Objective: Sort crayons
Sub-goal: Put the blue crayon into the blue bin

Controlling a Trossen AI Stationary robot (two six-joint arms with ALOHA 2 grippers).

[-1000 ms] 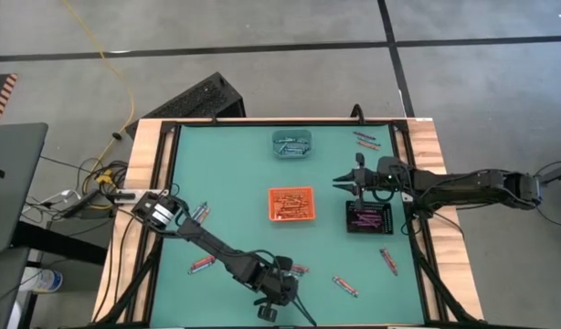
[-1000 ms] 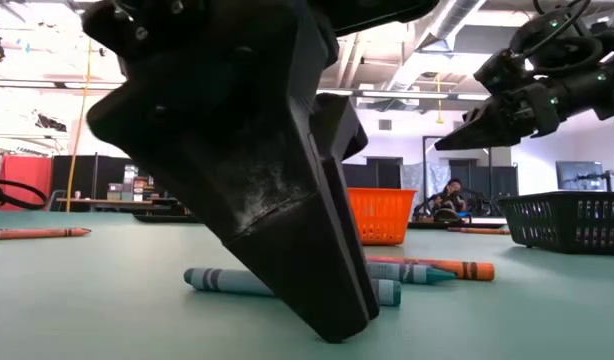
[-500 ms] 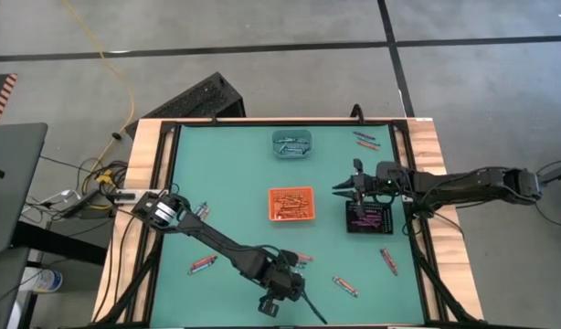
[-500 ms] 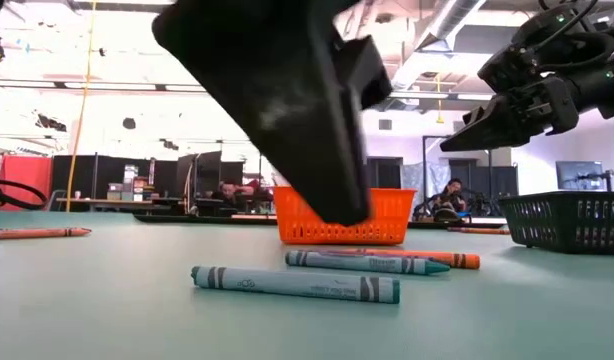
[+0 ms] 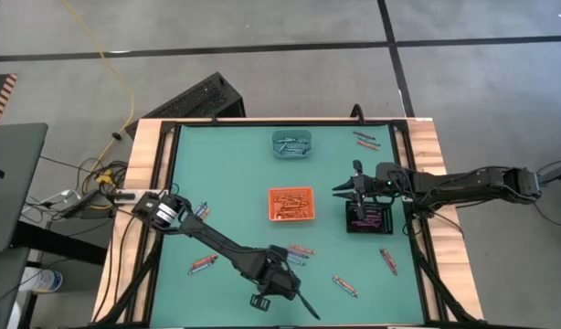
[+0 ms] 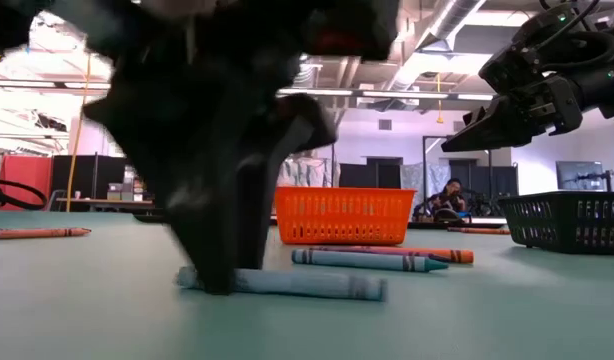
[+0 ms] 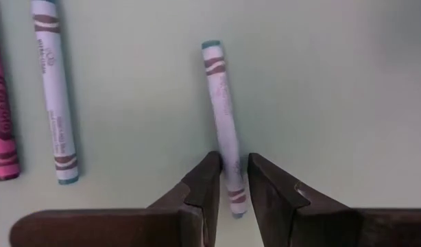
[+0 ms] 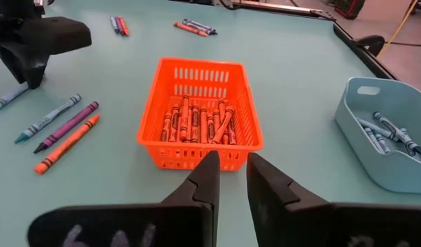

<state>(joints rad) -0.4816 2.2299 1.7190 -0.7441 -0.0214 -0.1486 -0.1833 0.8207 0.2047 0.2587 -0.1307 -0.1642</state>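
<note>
Crayons lie loose on the green table. One blue-grey crayon (image 7: 223,110) (image 6: 307,284) lies flat near the front edge. My left gripper (image 7: 234,175) (image 6: 219,275) (image 5: 285,270) points steeply down over one end of it, with a finger on either side and a narrow gap. A second blue-grey crayon (image 7: 54,89) and a pink one (image 7: 1,116) lie beside it. My right gripper (image 8: 231,168) (image 5: 337,189) hangs above the table between the orange tray (image 5: 291,204) and the black tray (image 5: 368,217), slightly open and holding nothing. My left gripper straddles the blue-grey crayon near one end (image 7: 232,195), coming from above with its fingers across the crayon. The crayon lies flat on the table and nearly fills the gap. I cannot tell whether the fingers (image 7: 205,182) touch it.
The orange tray (image 8: 200,113) holds orange crayons. The teal tray (image 5: 291,143) at the far side holds blue-grey ones, and the black tray (image 6: 572,220) holds purple ones. Loose crayons lie at the left (image 5: 203,264), the right front (image 5: 345,286) (image 5: 388,260) and the far right (image 5: 365,139).
My left gripper has lifted off the table in front of the blue-grey crayon, tipped steeper, and come down over that crayon's end. The crayon has slid a little along the table. The gap between the fingers looks the same.
</note>
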